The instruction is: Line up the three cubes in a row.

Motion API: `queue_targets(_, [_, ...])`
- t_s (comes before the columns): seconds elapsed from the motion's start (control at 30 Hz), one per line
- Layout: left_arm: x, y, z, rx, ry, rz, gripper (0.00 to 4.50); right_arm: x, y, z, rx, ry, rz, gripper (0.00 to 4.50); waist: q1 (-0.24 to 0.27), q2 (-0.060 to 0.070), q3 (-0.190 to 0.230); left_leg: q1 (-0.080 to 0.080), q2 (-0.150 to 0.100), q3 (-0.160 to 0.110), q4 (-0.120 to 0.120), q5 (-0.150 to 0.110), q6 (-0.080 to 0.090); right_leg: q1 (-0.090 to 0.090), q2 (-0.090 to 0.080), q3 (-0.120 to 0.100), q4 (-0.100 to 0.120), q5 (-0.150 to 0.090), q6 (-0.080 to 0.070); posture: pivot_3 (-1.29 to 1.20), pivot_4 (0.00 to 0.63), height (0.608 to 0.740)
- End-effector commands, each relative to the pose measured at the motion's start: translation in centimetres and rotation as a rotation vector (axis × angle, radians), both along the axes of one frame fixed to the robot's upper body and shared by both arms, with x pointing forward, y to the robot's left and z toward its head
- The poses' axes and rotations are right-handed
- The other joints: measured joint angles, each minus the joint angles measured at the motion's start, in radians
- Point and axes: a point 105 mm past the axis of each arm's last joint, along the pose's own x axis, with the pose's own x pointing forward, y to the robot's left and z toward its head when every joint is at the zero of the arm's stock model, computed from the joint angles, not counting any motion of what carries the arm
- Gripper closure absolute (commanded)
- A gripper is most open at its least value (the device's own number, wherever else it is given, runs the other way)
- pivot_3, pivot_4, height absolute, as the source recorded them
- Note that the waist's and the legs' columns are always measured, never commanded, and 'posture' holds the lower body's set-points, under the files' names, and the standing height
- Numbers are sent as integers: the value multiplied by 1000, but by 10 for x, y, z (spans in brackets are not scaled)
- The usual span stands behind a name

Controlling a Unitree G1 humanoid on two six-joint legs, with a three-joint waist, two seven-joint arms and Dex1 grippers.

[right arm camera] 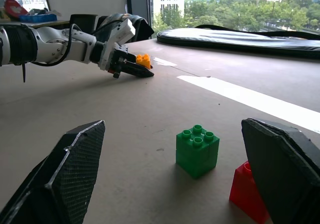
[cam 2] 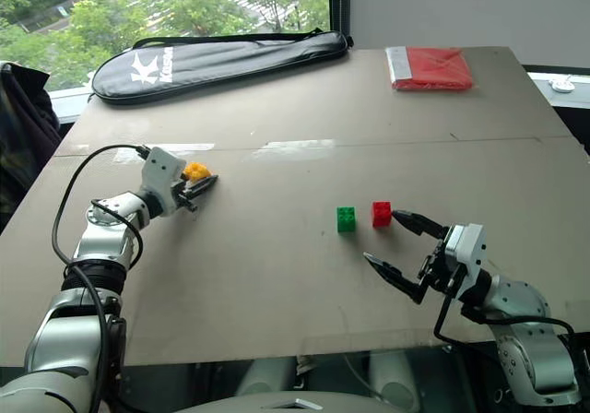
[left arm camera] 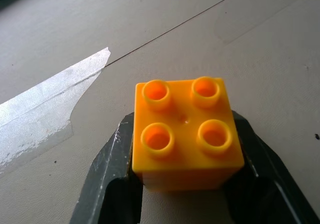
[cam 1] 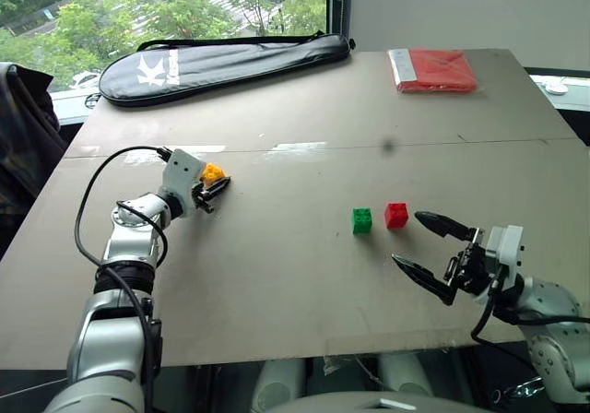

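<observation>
The left tool (cam 1: 214, 191) is clenched on the yellow brick (left arm camera: 185, 134), one black finger (left arm camera: 107, 176) on each side of it, low over the surface (cam 1: 277, 275). The right tool (cam 1: 426, 244) is released, its fingers spread wide. The red brick (cam 1: 396, 215) sits just ahead of its fingertips, the green brick (cam 1: 362, 220) beside the red one, well apart from the left tool.
</observation>
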Motion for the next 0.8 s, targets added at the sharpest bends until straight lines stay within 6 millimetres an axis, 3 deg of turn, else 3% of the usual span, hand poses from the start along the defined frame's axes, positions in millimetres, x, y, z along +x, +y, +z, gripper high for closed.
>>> queue_targets(0.03, [-4,3,-10,-4,46,2,3151,-4,1,10,6,-59,5,0,-1,0,0,0,0,0,0,0,0,0,0,0,0,0,0,0,150,701])
queue_targets(0.17, [-4,-32,2,-86,26,-149,3151,-5,-3,7,5,-55,1,0,1,0,0,0,0,0,0,0,0,0,0,0,0,0,0,0,150,701])
queue_targets(0.2, [-8,-53,7,-119,29,-256,3151,-6,-4,5,4,-50,2,0,5,0,0,0,0,0,0,0,0,0,0,0,0,0,0,0,150,701])
queue_targets(0.3, [-32,-113,22,-194,42,-594,3151,-11,-9,-3,-14,-23,15,0,12,0,0,-4,-1,-1,1,0,0,0,-1,0,-2,0,0,0,150,701])
queue_targets(0.43, [-61,-155,22,-150,109,-897,3151,-14,-15,-11,-42,-5,21,0,3,-1,1,-8,-2,-1,2,0,0,-2,-2,-1,-4,0,-1,0,150,701])
queue_targets(0.53, [-71,-168,11,-51,161,-1040,3151,-13,-17,-13,-44,-6,17,0,-5,0,1,-7,-1,0,1,0,0,-3,0,0,-3,0,-1,0,150,701])
queue_targets(0.8, [-55,-176,-6,66,178,-1108,3151,-15,-20,-14,-43,-19,-16,0,-9,-1,1,-6,0,0,2,0,0,-2,3,0,-2,1,-1,0,150,701])
